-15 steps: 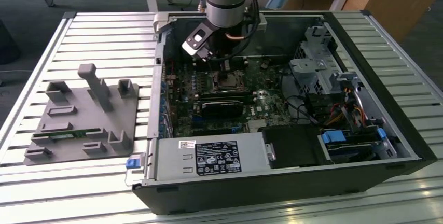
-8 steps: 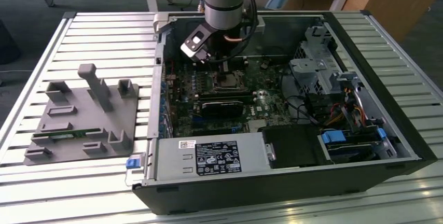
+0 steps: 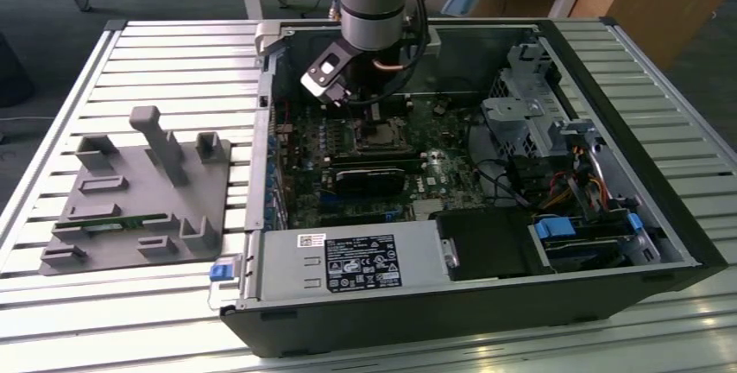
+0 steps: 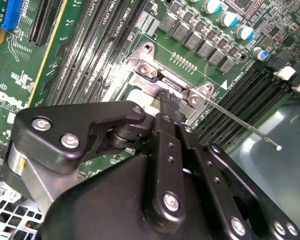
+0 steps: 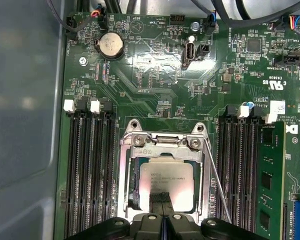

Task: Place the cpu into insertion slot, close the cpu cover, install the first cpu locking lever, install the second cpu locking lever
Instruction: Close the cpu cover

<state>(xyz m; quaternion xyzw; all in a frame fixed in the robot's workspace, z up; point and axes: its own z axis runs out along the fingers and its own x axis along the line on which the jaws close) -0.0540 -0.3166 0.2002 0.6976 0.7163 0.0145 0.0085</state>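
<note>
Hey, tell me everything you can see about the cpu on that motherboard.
In the first wrist view, the cpu is a small flat square chip with a dull grey-brown metal top bearing faint print. It lies flat, face up, in the insertion slot, framed by the silver cpu cover, between memory slots on the green motherboard. The gripper, fingers together, overlaps one edge; whether it presses on the chip is unclear.

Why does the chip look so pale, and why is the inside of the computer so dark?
In the first wrist view the cpu has a metal top reflecting light, hence pale; in the exterior view the computer case walls shade the motherboard, while the slatted table lies brightly lit.
</note>
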